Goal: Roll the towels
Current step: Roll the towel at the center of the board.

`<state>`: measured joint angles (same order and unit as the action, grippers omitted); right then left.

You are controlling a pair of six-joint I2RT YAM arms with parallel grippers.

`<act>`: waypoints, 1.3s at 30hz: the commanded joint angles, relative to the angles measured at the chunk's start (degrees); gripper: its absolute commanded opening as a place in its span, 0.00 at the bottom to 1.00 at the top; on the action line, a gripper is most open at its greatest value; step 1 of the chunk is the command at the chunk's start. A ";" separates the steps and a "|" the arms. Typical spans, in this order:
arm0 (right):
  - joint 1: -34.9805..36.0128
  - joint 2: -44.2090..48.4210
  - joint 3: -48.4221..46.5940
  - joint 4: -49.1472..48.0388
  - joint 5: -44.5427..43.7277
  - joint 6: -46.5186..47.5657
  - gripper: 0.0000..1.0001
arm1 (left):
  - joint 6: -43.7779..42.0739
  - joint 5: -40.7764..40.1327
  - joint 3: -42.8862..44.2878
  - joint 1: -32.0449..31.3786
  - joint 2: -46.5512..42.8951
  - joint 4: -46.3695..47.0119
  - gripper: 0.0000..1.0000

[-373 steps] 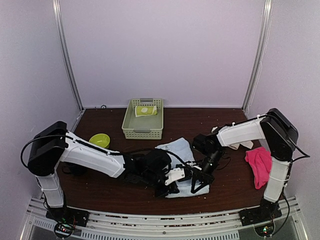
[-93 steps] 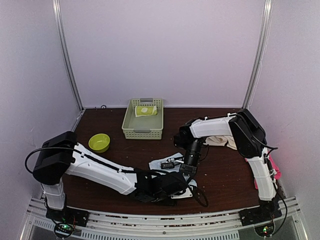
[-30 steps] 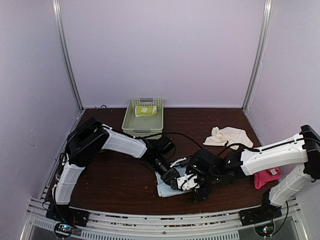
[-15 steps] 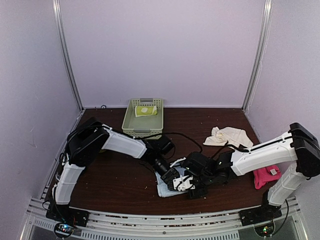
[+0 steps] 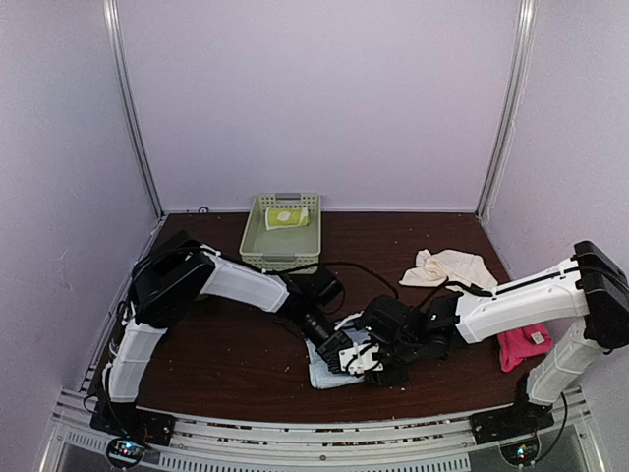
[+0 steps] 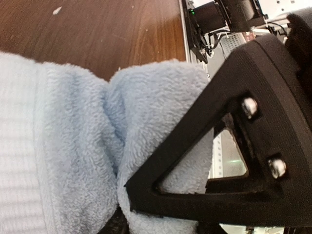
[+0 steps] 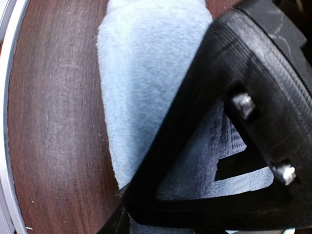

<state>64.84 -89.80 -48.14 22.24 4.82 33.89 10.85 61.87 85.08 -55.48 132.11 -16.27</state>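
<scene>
Brown tabletop [image 5: 226,359], perhaps crumbed, blue towel [image 5: 322,376]

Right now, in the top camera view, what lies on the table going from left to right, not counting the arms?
green basket → light blue towel → cream towel → pink towel

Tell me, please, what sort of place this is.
Probably a robotics lab test cell: plain lilac walls enclose a wooden table, two robot arms are bolted at its near rail, and towels and a green basket serve as props.
</scene>
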 commanded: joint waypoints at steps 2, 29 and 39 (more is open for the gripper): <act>0.55 -1.87 -2.05 2.84 7.36 -0.75 0.33 | -0.70 -9.32 -4.74 0.29 -6.23 1.07 0.50; -13.06 -33.48 -30.33 37.20 37.52 0.01 0.20 | -22.85 -79.63 -28.37 -23.71 -51.13 6.36 0.66; -14.38 -34.88 -30.96 37.70 37.49 0.14 0.22 | -25.24 -76.07 -24.88 -27.31 -35.27 5.90 0.63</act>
<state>50.24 -120.86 -80.75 58.72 48.88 33.30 -12.56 -16.21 58.52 -83.05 94.45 -11.14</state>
